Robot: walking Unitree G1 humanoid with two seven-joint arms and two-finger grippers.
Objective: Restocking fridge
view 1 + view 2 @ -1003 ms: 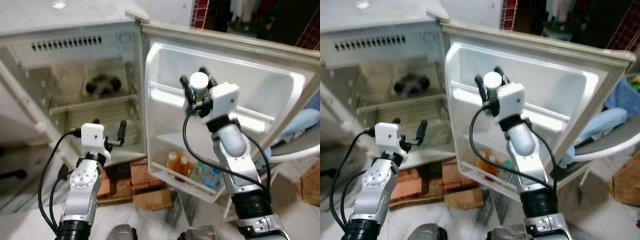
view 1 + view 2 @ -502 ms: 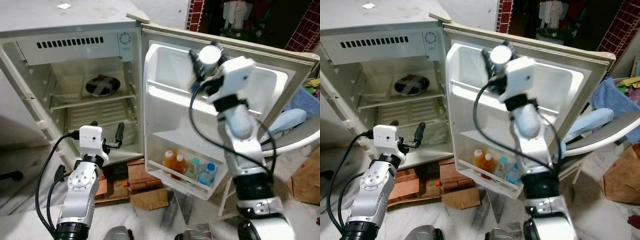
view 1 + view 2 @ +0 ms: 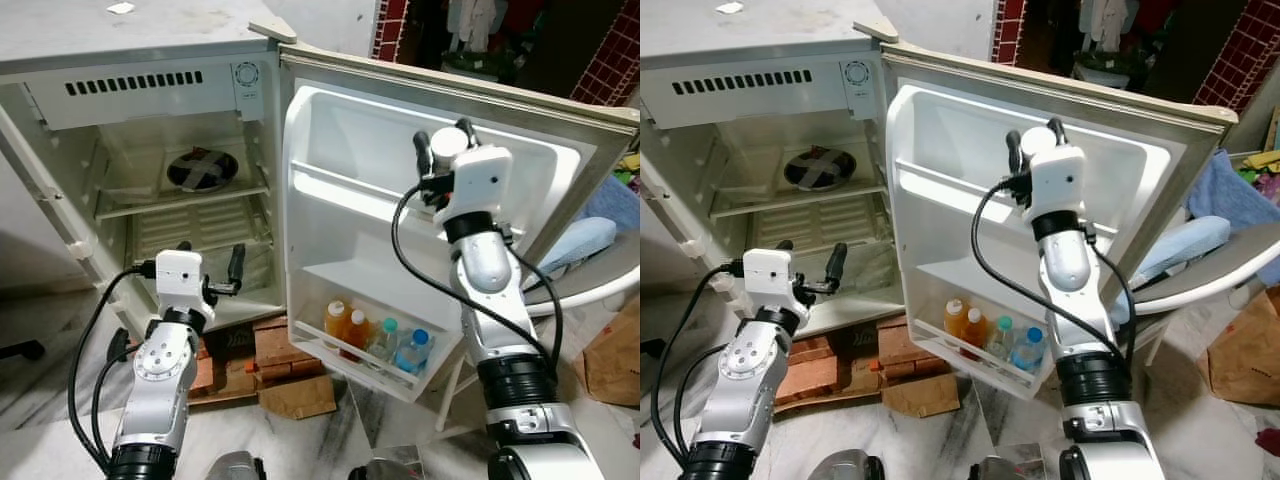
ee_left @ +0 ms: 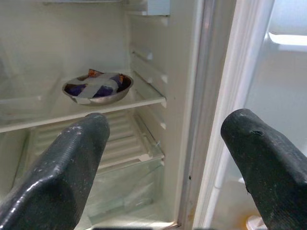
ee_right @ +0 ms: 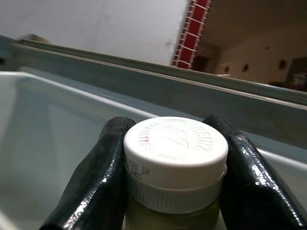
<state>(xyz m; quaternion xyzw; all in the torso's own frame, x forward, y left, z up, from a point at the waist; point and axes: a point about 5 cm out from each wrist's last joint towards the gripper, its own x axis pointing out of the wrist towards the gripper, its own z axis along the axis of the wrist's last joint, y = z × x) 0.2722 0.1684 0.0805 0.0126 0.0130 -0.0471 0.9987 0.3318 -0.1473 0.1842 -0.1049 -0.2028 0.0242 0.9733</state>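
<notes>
Four bottles [image 3: 378,338] sit in the door [image 3: 350,140]; my right fingers [image 3: 444,142] pinch a jar [image 5: 175,165], not shelved yet; left fingers [image 3: 210,262] spread.

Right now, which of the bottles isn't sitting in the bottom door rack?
The white-capped bottle, clamped in the right gripper up by the top of the open door. The four others stand in the bottom door rack.

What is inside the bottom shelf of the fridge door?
Four bottles stand in the door's bottom shelf: two orange bottles and two clear bottles with green and blue caps. The shelf wall covers their lower parts.
</notes>
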